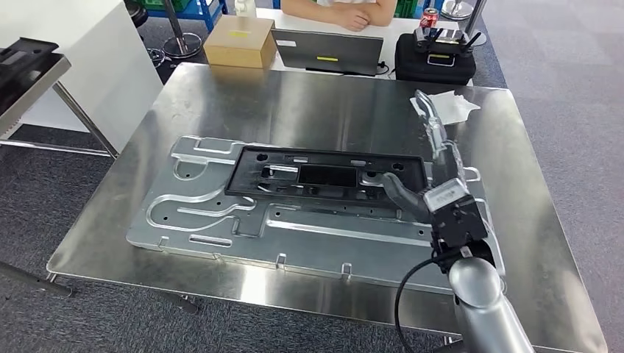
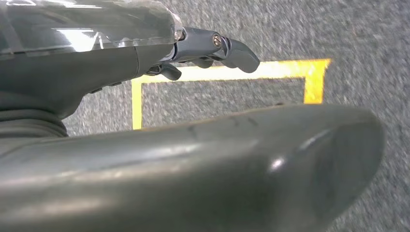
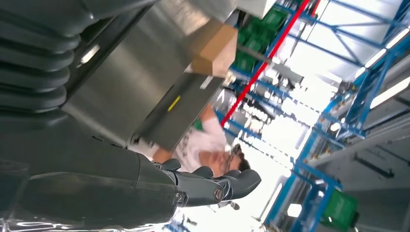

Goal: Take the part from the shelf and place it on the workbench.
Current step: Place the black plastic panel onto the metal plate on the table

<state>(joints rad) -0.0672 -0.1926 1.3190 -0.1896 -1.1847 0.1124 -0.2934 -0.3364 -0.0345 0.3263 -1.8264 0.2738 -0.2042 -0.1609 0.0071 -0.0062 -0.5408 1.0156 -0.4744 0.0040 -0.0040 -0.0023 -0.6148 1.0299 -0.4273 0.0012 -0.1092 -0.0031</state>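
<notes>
The black plastic part, a long flat frame with cut-outs, lies flat on the silver fixture plate on the steel workbench. My right hand is at the part's right end, its fingers stretched straight away from me and apart. Its thumb points left over the part's right edge; I cannot tell if it touches. Nothing is held. The right wrist view shows the same hand with its fingers extended. My left hand hangs over the carpet with its fingers loosely out, holding nothing.
A crumpled white sheet lies on the bench beyond my right hand. Past the far edge are a cardboard box, a laptop, a black case, a red can and a seated person's arms. A shelf stands at the left.
</notes>
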